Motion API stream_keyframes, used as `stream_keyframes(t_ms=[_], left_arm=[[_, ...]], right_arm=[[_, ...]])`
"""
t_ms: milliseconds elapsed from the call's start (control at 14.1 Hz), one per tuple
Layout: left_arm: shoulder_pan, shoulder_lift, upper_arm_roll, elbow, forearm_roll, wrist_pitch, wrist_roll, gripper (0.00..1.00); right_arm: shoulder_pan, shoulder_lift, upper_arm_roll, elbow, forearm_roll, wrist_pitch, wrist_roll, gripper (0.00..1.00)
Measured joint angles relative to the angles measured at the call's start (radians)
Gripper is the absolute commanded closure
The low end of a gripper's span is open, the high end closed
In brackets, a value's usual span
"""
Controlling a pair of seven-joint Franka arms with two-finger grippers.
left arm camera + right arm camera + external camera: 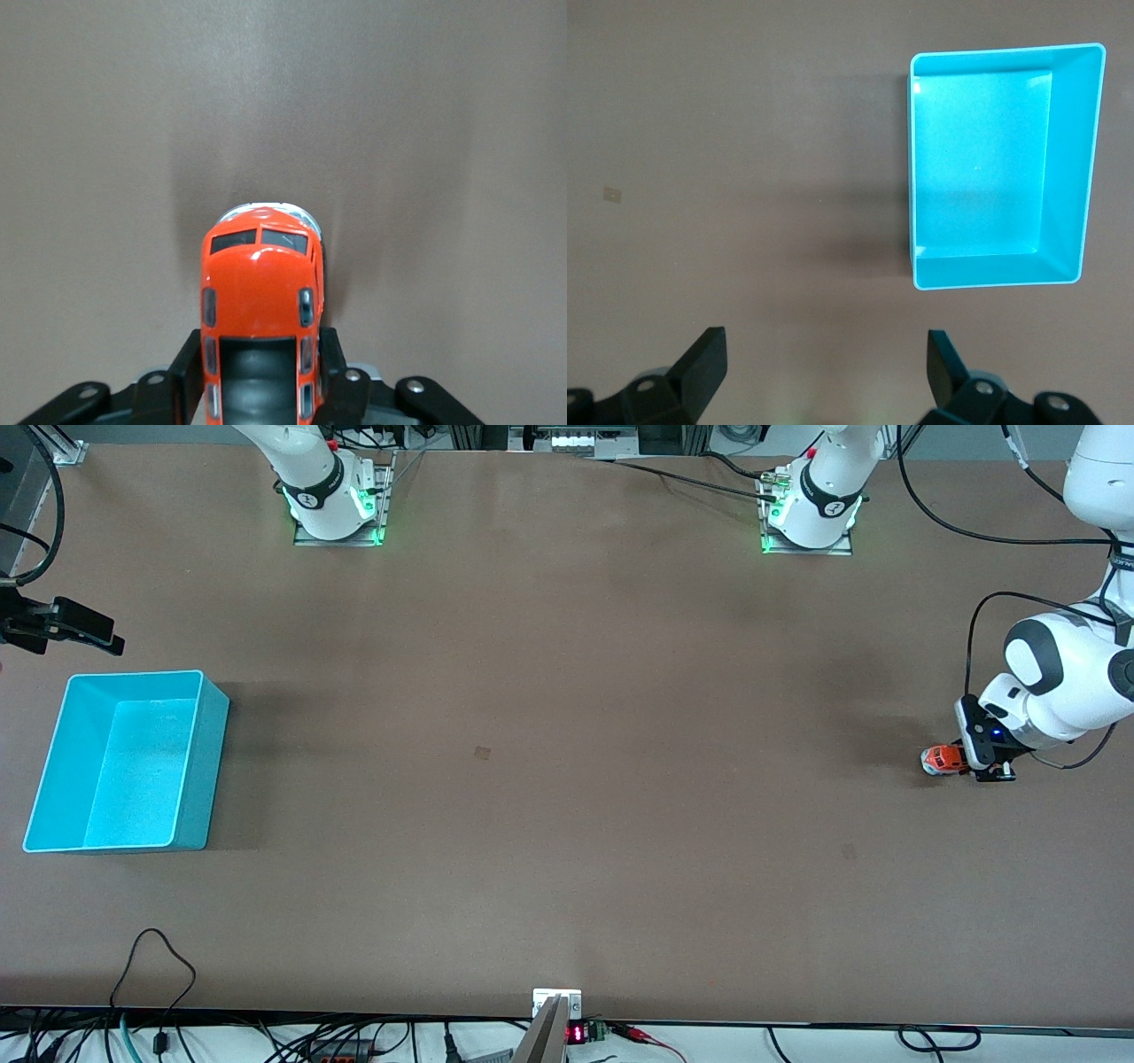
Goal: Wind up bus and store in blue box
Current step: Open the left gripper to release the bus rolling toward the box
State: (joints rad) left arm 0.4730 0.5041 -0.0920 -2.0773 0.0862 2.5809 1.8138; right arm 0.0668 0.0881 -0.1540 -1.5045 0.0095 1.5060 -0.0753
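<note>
The orange bus [941,759] stands on the table at the left arm's end. My left gripper [964,762] is opening around its rear part. In the left wrist view the bus [261,274] points away from the wrist, and a black finger [188,365] is at each of its sides. The blue box [202,779] stands empty at the right arm's end of the table, far from the bus. My right gripper [108,640] is open and empty, up in the air beside the box. The right wrist view shows the box [1068,168] and the open gripper [828,359] over bare table.
A small dark mark [482,753] lies near the table's middle. Cables and a power strip [354,1045] run along the table's edge nearest the front camera. The two arm bases [337,500] stand along the table's edge farthest from that camera.
</note>
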Motion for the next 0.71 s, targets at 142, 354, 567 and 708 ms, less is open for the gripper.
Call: stream_keyframes(t_ms=[142,354,567,708], left_arm=[[0.000,0.039,0.000,0.016,0.000,-0.015,0.000,0.00],[-0.001,0.034,-0.016,0.091,0.000,-0.158,0.000,0.00],[-0.008,-0.009,-0.039,0.145,0.000,-0.297,-0.024,0.00],[-0.024,-0.046,-0.046,0.148,0.000,-0.346,-0.054,0.00]], right_arm=[[0.000,0.000,0.000,0.000,0.000,0.000,0.000,0.00],[0.000,0.000,0.000,0.000,0.000,0.000,0.000,0.00],[0.000,0.000,0.000,0.000,0.000,0.000,0.000,0.00],[0.000,0.000,0.000,0.000,0.000,0.000,0.000,0.00]])
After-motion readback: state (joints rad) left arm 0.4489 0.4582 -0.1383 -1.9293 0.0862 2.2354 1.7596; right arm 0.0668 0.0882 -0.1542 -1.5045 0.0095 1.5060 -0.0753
